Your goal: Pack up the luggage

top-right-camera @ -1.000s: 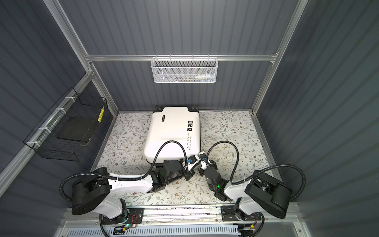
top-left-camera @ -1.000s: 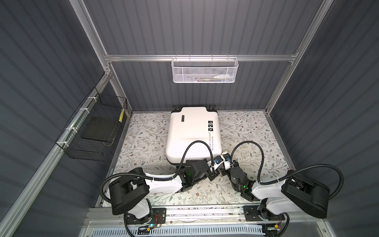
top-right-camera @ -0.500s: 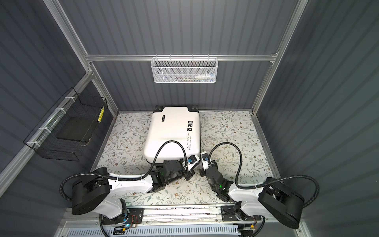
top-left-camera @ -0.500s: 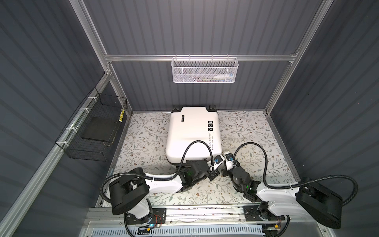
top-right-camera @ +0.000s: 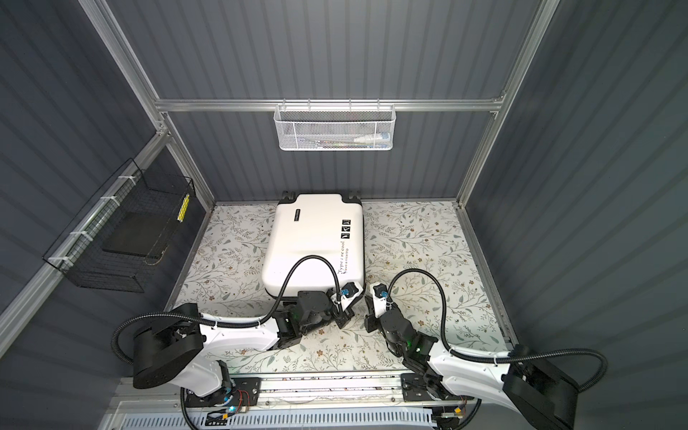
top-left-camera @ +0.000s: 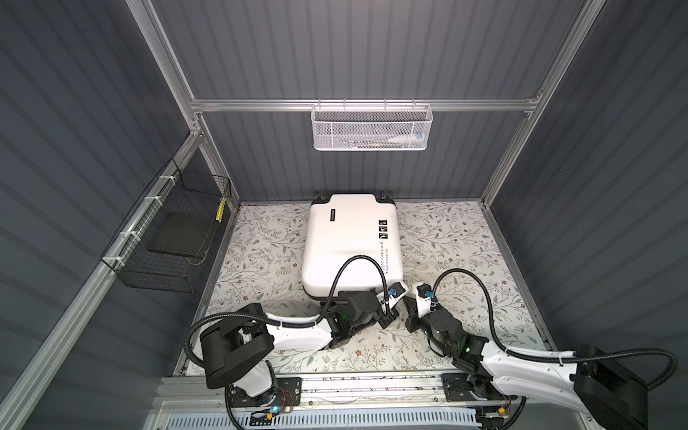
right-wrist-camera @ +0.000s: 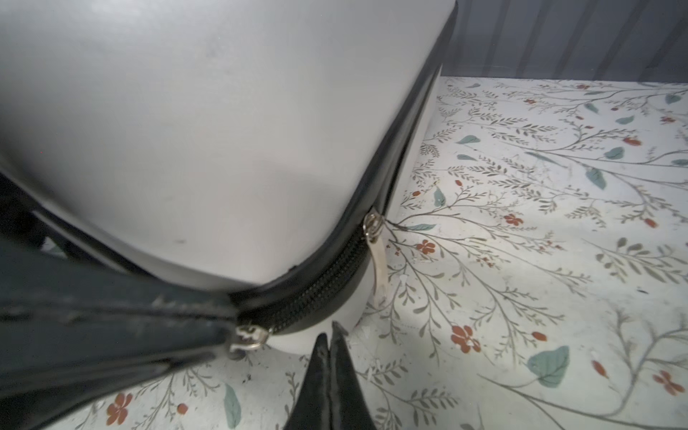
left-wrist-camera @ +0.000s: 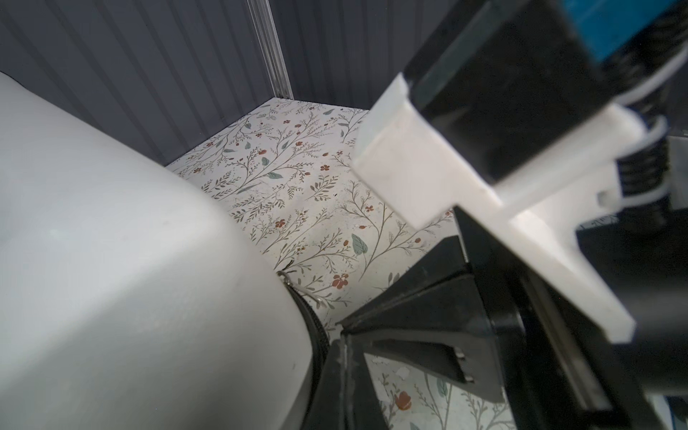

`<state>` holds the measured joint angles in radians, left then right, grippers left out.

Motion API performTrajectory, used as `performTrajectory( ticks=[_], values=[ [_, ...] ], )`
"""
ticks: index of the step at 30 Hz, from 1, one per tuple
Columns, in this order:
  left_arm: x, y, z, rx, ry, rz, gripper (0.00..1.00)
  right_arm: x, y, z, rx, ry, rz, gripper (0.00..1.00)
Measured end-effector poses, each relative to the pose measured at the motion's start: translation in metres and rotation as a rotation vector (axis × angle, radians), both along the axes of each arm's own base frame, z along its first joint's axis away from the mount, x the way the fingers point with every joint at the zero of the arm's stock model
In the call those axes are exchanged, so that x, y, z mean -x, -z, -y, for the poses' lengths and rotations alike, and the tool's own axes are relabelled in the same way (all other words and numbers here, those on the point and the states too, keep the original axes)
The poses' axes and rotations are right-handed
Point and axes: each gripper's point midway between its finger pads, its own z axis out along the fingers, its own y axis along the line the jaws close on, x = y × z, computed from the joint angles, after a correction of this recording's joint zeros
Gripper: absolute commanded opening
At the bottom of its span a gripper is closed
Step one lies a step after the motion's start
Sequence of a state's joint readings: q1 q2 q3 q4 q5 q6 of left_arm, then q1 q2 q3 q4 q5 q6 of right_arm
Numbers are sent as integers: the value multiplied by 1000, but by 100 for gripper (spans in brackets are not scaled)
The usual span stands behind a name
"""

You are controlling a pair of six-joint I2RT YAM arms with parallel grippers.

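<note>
The luggage lies flat, lid down, at the centre back of the bench; filling looks done, zipping seems left. Low centre, the left claw is clenched, tips at a zipper slider, a grip I cannot confirm. Right of it, the right claw is clenched on nothing, beside the hanging pull.

The left arm and right arm wear white shells between bulky black joints. A black ribbed cable loops back from behind each pair of fingers. The right gripper has black wedge fingers tapering to thin tips. Behind the fingers sits a white bracket with a blue plug; further back, green lights glow.
</note>
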<state>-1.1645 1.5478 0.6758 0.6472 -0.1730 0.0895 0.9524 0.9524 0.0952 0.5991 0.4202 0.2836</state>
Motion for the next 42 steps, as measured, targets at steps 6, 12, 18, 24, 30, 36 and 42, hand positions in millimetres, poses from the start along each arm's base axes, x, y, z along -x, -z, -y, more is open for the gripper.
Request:
performTrajectory(
  ticks=[6,12,18,24,30,36,42],
  values=[
    [0,0,0,1,0,0,0,7,2,7,-33,10,-14,0],
    [0,0,0,1,0,1,0,2,3,23,-38,87,3,36],
    [0,0,0,1,0,1,0,-3,15,29,21,122,0,47],
    [0,1,0,1,-1,-4,0,-9,31,29,116,135,7,47],
    [0,1,0,2,-2,-6,0,-22,31,18,170,138,49,47],
    [0,1,0,3,-2,-6,0,-33,30,17,226,168,110,45],
    [0,1,0,3,-2,-6,0,-41,19,18,245,206,181,42]
  ],
)
